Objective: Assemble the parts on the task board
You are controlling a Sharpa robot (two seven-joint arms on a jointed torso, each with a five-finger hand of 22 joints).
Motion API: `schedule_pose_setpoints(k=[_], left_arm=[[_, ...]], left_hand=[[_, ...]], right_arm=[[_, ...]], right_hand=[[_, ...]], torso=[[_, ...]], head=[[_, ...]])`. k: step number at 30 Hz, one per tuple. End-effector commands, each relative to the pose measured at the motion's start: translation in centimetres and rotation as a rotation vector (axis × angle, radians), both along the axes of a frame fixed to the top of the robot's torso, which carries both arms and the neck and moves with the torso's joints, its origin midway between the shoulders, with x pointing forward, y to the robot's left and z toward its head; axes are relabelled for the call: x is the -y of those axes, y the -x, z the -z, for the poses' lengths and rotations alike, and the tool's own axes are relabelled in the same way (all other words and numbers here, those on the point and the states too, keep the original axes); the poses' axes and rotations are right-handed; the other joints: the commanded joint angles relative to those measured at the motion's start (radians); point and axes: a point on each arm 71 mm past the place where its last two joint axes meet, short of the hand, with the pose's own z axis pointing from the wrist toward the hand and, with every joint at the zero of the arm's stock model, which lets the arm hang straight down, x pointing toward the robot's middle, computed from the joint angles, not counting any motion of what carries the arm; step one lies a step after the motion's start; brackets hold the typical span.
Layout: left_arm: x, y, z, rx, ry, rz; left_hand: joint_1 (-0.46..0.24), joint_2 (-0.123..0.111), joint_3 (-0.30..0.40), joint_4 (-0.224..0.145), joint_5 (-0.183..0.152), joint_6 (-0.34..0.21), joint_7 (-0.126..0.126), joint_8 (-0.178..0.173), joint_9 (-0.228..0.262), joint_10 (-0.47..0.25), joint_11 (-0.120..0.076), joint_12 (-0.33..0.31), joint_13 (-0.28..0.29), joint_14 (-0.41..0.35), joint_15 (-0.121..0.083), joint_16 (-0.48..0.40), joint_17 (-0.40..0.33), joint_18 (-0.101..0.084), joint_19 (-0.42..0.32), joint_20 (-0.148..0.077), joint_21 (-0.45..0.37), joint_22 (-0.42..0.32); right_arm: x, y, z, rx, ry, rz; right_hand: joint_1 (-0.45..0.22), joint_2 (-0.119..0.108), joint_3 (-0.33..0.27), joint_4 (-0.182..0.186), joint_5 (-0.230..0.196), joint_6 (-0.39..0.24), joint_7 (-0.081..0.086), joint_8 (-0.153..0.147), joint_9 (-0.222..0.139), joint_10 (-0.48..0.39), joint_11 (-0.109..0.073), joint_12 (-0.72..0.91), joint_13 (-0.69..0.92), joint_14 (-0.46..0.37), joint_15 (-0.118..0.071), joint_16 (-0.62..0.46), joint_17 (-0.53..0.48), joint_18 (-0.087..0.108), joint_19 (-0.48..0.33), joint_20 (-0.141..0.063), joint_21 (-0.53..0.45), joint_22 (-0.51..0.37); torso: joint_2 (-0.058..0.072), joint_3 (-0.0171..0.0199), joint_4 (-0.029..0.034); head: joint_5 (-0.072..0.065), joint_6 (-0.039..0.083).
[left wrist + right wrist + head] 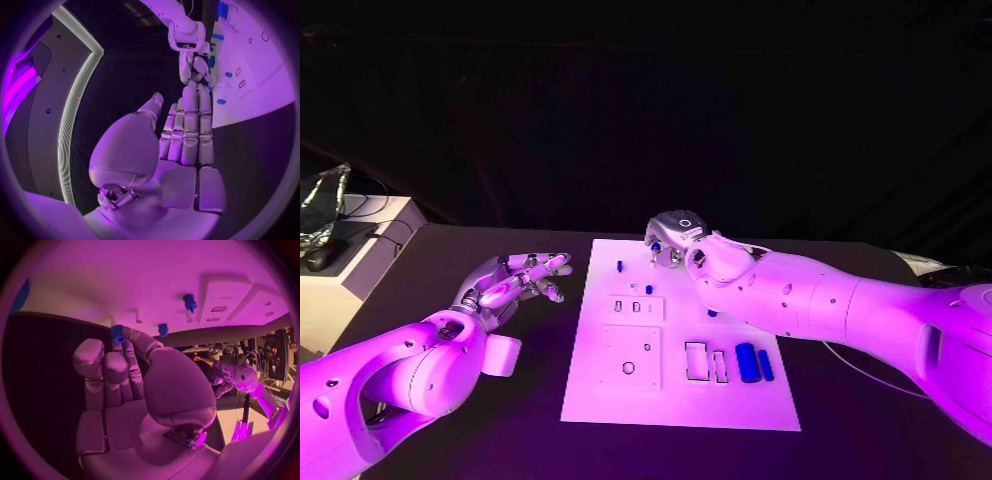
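Observation:
The white task board (678, 400) lies in the middle of the black table. My right hand (679, 240) hovers over its far end and pinches a small blue part (117, 333) at its fingertips; the same part (655, 246) peeks out below the hand in the head view. Another blue part (189, 301) stands in the board near a raised block. Two blue cylinders (754, 363) lie side by side on the board's near right. My left hand (516, 280) is beside the board's left edge, fingers (190, 130) straight and apart, holding nothing.
Small blue pegs (648, 289) stand near the board's recessed slots (704, 362). A white box (358, 255) with a crumpled foil object (322, 205) sits at the table's far left. A thin cable (862, 370) runs off the board's right side.

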Motion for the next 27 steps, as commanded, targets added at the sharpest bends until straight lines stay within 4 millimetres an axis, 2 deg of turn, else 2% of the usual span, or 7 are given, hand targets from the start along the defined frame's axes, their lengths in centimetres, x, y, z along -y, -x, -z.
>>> schedule_pose_setpoints(k=[1, 8, 14, 25, 27], left_arm=[[0.24, 0.08, -0.14, 0.007, 0.007, 0.021], [0.23, 0.08, -0.16, 0.007, 0.007, 0.021], [0.26, 0.06, -0.16, 0.007, 0.008, 0.021], [0.26, 0.04, -0.15, 0.007, 0.007, 0.02], [0.25, 0.03, -0.15, 0.007, 0.007, 0.019]], left_hand=[[-0.002, 0.008, -0.007, -0.001, -0.001, -0.006, 0.0, -0.005, 0.001, -0.004, 0.0, 0.003, 0.001, -0.006, -0.002, 0.007, -0.001, 0.015, -0.001, 0.005, 0.006, -0.001], [-0.002, 0.008, -0.007, -0.001, -0.001, -0.006, 0.0, -0.005, 0.001, -0.004, 0.0, 0.003, 0.001, -0.006, -0.002, 0.007, -0.001, 0.015, -0.001, 0.005, 0.006, -0.001], [-0.002, 0.008, -0.007, -0.001, -0.001, -0.006, 0.0, -0.005, 0.001, -0.004, 0.0, 0.003, 0.001, -0.006, -0.002, 0.007, -0.001, 0.015, -0.001, 0.005, 0.006, -0.001], [-0.002, 0.008, -0.007, -0.001, -0.001, -0.006, 0.0, -0.005, 0.001, -0.004, 0.0, 0.003, 0.001, -0.006, -0.002, 0.007, -0.001, 0.015, -0.001, 0.005, 0.006, -0.001], [-0.002, 0.008, -0.007, -0.001, -0.001, -0.006, 0.0, -0.005, 0.001, -0.004, 0.0, 0.003, 0.001, -0.006, -0.002, 0.007, -0.001, 0.015, -0.001, 0.005, 0.006, -0.001]], right_arm=[[0.06, -0.1, 0.04, 0.006, 0.024, 0.006], [0.3, -0.26, 0.15, -0.004, 0.036, 0.015], [0.54, -0.44, 0.23, -0.01, 0.045, 0.023], [0.43, -0.49, 0.39, -0.032, 0.044, 0.01], [0.42, -0.52, 0.38, -0.033, 0.035, 0.004]], right_hand=[[0.005, 0.012, 0.001, -0.005, 0.006, 0.008, 0.002, -0.001, -0.001, 0.091, -0.046, 0.006, 0.006, 0.007, -0.001, -0.002, 0.001, 0.014, 0.059, -0.008, -0.002, 0.087], [0.005, 0.011, 0.0, -0.004, 0.006, 0.009, 0.002, 0.0, -0.001, 0.091, -0.046, 0.006, 0.006, 0.007, -0.001, -0.003, 0.001, 0.014, 0.06, -0.008, -0.007, 0.091], [0.005, 0.011, 0.0, -0.004, 0.006, 0.009, 0.002, 0.0, -0.001, 0.091, -0.046, 0.006, 0.006, 0.007, -0.001, -0.003, 0.001, 0.014, 0.06, -0.008, -0.007, 0.091], [0.003, 0.009, -0.004, -0.001, -0.002, 0.007, 0.002, -0.001, -0.001, 0.086, -0.045, 0.006, 0.006, 0.006, 0.0, -0.007, -0.003, 0.014, 0.06, -0.007, -0.015, 0.092], [-0.004, 0.003, -0.009, 0.003, -0.009, -0.01, 0.008, -0.004, -0.005, 0.063, -0.038, 0.006, 0.004, 0.003, 0.004, -0.013, -0.011, 0.015, 0.058, -0.005, -0.029, 0.089]], torso=[[0.001, -0.0006, 0.0011], [0.004, -0.0001, -0.0009], [0.004, -0.0013, 0.001], [0.004, -0.0014, 0.0006], [0.004, -0.0016, -0.0007]], head=[[-0.001, 0.0], [0.003, -0.001], [0.0, -0.004], [0.004, -0.01], [0.005, -0.01]])
